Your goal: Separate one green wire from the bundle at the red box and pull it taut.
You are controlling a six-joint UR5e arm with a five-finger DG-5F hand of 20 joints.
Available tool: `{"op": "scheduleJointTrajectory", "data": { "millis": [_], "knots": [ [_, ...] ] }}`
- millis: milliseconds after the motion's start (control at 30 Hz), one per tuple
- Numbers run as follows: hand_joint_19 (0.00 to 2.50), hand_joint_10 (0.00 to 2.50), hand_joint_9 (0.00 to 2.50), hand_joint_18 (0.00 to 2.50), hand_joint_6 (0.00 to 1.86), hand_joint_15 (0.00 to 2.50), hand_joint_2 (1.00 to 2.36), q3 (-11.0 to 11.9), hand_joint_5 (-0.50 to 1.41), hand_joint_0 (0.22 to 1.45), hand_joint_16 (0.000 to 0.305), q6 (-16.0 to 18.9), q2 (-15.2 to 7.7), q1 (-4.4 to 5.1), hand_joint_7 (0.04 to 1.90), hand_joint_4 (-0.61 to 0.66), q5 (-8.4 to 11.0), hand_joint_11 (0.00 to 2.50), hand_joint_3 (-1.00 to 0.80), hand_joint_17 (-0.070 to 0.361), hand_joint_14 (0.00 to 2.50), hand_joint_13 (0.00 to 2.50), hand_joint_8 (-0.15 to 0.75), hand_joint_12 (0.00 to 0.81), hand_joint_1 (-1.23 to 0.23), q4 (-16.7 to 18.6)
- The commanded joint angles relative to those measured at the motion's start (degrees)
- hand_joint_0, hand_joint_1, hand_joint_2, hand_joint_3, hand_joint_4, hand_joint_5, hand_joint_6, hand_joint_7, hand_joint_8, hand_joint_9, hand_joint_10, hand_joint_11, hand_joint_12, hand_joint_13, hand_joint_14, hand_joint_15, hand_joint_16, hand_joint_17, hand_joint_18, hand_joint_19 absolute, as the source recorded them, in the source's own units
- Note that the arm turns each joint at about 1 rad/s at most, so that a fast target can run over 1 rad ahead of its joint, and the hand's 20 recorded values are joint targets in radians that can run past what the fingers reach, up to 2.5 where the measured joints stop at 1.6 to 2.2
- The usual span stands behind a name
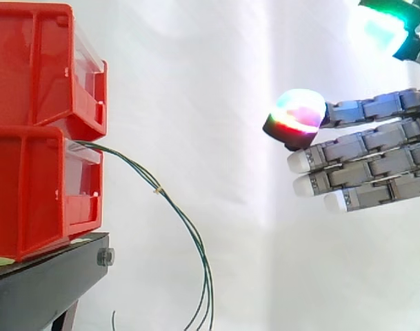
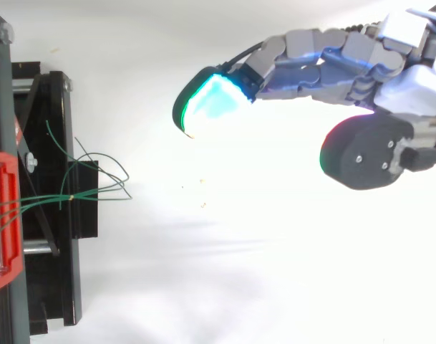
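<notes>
The hand [image 1: 372,162] is held at the frame's right, fingers straight, nothing grasped. Green wires [image 1: 157,189] droop from the red box [image 1: 30,186] at left. One strand should be pinched singly where they fan apart.

I see the thin green wires [image 1: 156,189] leaving the front of the lower red box [image 1: 30,200] at the left, pinched by a small pale tie, then drooping slack downward.

You will find no readable text, label, number or sign on the red bins [image 1: 30,193], the black stand [image 1: 44,286] or the hand [image 1: 375,165].
</notes>
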Motion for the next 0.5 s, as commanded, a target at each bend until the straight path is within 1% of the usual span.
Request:
{"op": "scheduleJointTrajectory", "data": {
  "millis": [0,67,100,200,233,300,333,400,433,467],
  "knots": [
    [0.36,0.00,0.39,0.16,0.50,0.13,1.00,0.0,-0.24,0.52,0.047,0.1,-1.2,0.26,0.71,0.14,0.50,0.12,-0.50,0.107,0.00,0.25,0.216,0.312,-0.53,0.4],
    [0.36,0.00,0.39,0.17,0.50,0.13,1.00,0.0,-0.24,0.52,0.047,0.6,-2.7,0.26,0.71,0.14,0.50,0.11,-0.50,0.107,0.01,0.26,0.216,0.313,-0.53,1.5],
    [0.36,0.00,0.39,0.17,0.50,0.13,1.00,0.0,-0.23,0.52,0.047,0.6,-2.7,0.26,0.71,0.14,0.50,0.12,-0.50,0.107,0.00,0.26,0.216,0.313,-0.53,1.5],
    [0.37,0.00,0.39,0.17,0.50,0.13,1.00,0.0,-0.23,0.52,0.047,1.4,-4.3,0.26,0.71,0.14,0.76,0.11,-0.50,0.107,0.01,0.26,0.217,0.313,-0.53,4.3],
    [0.36,0.00,0.39,0.18,0.50,0.13,1.00,0.0,-0.23,0.52,0.047,1.1,-5.0,0.35,0.71,0.14,0.94,0.12,-0.50,0.107,0.00,0.26,0.218,0.314,-0.53,5.1],
    [0.37,0.00,0.40,0.18,0.50,0.13,1.00,0.0,-0.23,0.52,0.047,1.3,-5.3,0.26,0.71,0.14,1.20,0.13,-0.50,0.107,0.01,0.27,0.219,0.313,-0.53,5.4],
    [0.37,0.00,0.40,0.18,0.50,0.13,1.00,0.0,-0.23,0.52,0.047,1.1,-6.0,0.26,0.71,0.14,1.56,0.13,-0.50,0.107,0.01,0.27,0.219,0.313,-0.53,5.5],
    [0.37,0.00,0.40,0.19,0.50,0.14,1.00,0.0,-0.23,0.52,0.048,1.0,-6.3,0.35,0.71,0.15,2.43,0.12,-0.50,0.107,0.01,0.27,0.219,0.314,-0.53,5.8],
    [0.37,0.00,0.40,0.19,0.50,0.14,1.00,0.0,-0.23,0.52,0.048,1.0,-6.3,0.35,0.71,0.14,2.43,0.12,-0.50,0.107,0.01,0.28,0.220,0.314,-0.53,5.8],
    [0.36,0.00,0.40,0.19,0.50,0.14,1.00,0.0,-0.23,0.52,0.048,0.5,-6.6,0.26,0.71,0.15,3.49,0.13,-0.50,0.107,0.00,0.28,0.220,0.314,-0.53,6.0]
  ]
}}
